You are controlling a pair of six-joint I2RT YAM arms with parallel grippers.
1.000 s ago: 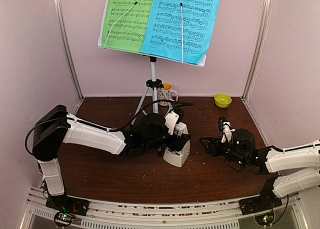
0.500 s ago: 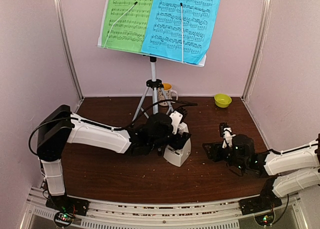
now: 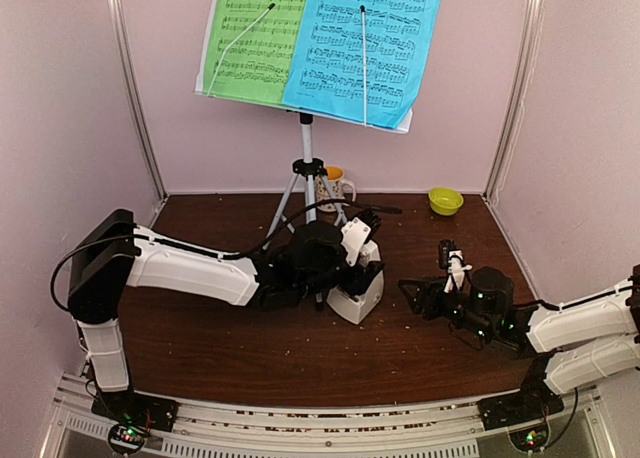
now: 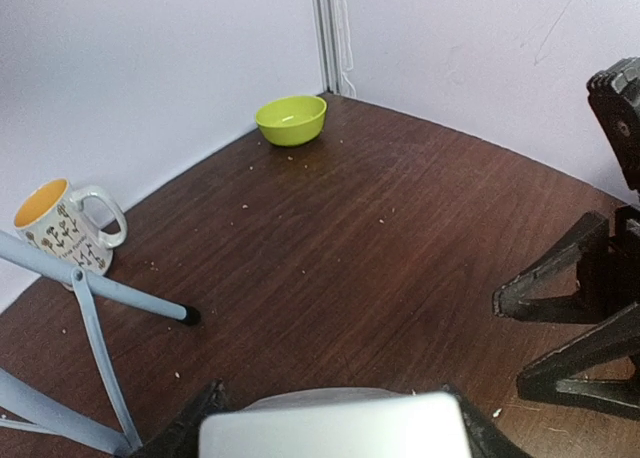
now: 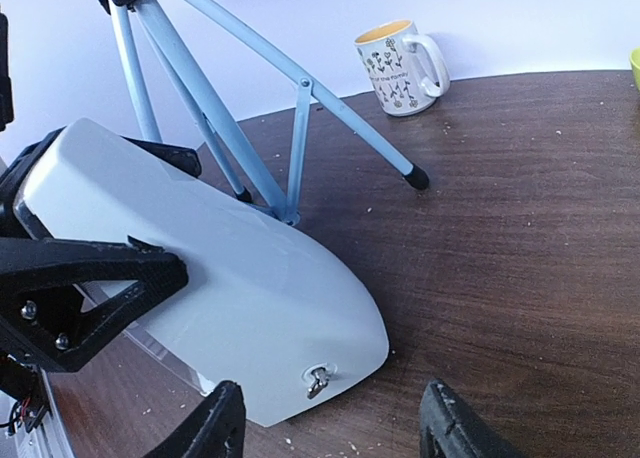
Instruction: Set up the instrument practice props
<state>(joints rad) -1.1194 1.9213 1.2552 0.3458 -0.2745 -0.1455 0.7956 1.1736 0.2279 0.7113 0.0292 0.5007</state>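
1. Top external view: the music stand (image 3: 306, 143) is set at the back edge of the table (image 3: 200, 348), left of its middle. The green sheet (image 3: 255, 38) and the blue sheet (image 3: 365, 43) lie side by side on its desk, each pinned by a wire retainer (image 3: 363, 63) (that part of the set-up is judged done)
2. The metronome (image 3: 355, 303) is found near the middle of the table, just in front of the tripod legs (image 3: 285, 203). It looks tipped over at a slant rather than resting flat on its base
3. The left gripper (image 3: 358, 270) is closed around the metronome's upper part, its jaws spread only to the body's width. From the right wrist, its black fingers (image 5: 100, 278) are seen pressed against the white shell. The hold is judged to be what keeps the body propped at that slant
4. The right gripper (image 3: 412, 296) is held open with nothing between its jaws, low over the table and just beside the metronome's lower end. It is aimed at the small clasp (image 5: 318, 379), probably so that the shell can be worked while the other arm braces it
5. The mug (image 3: 338, 186) at the back edge and the bowl (image 3: 445, 200) in the back right corner are left well apart from both grippers, being no part of the job
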